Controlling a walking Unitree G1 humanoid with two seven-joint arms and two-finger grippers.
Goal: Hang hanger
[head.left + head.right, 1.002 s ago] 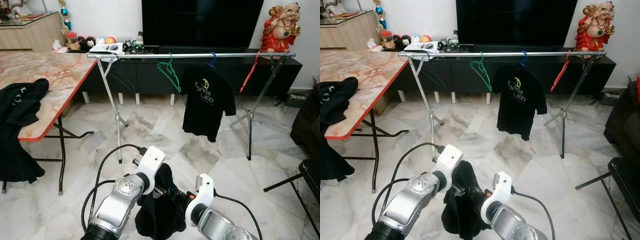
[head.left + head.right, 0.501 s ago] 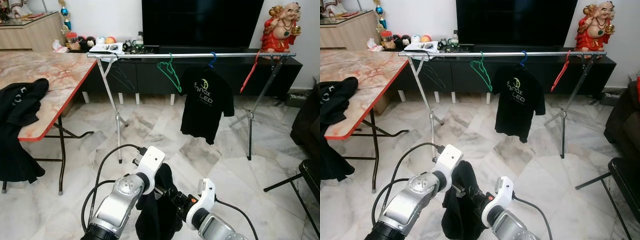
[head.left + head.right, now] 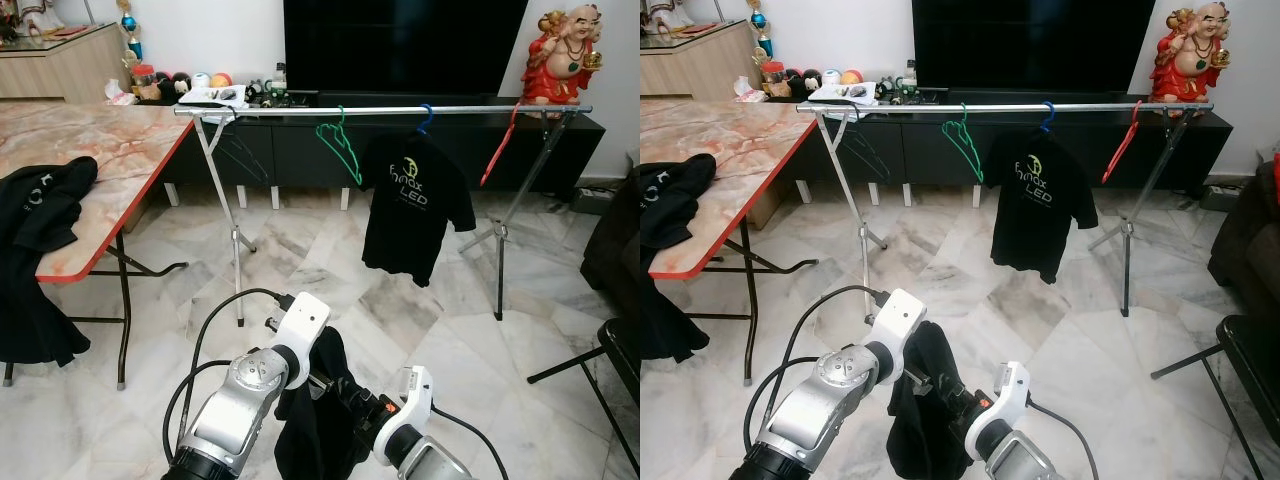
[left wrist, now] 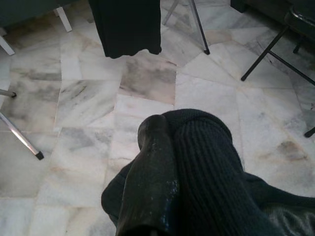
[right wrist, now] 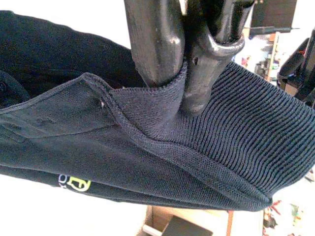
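A: Change against the frame one second back?
B: Right gripper turned slightly, almost in place; white wrist housing now lower in the head views. Left arm as before. Hung black T-shirt [image 3: 412,213] on the rail [image 3: 380,110] slightly turned.

A: Left gripper [image 3: 325,380] pose and state?
B: Forearm raised forward and inward, white wrist up, fingers [image 4: 152,167] buried in the dark shirt [image 3: 318,425]. Ribbed collar bunched over one finger in the left wrist view. Clamped on the cloth, as far as visible.

A: Right gripper [image 5: 189,64]?
B: Forearm low, angled inward toward the left gripper. Fingers pinched nearly together, ribbed collar edge caught between them.

A: Location of the dark shirt?
B: Hanging between both grippers, draped below them, above the marble floor [image 3: 300,260].

A: Hanger?
B: Cannot tell whether one sits inside the held shirt. Beyond the grippers, well apart: green hanger [image 3: 340,148], blue hanger [image 3: 426,118] carrying the T-shirt, red hanger [image 3: 497,150], all on the rail.
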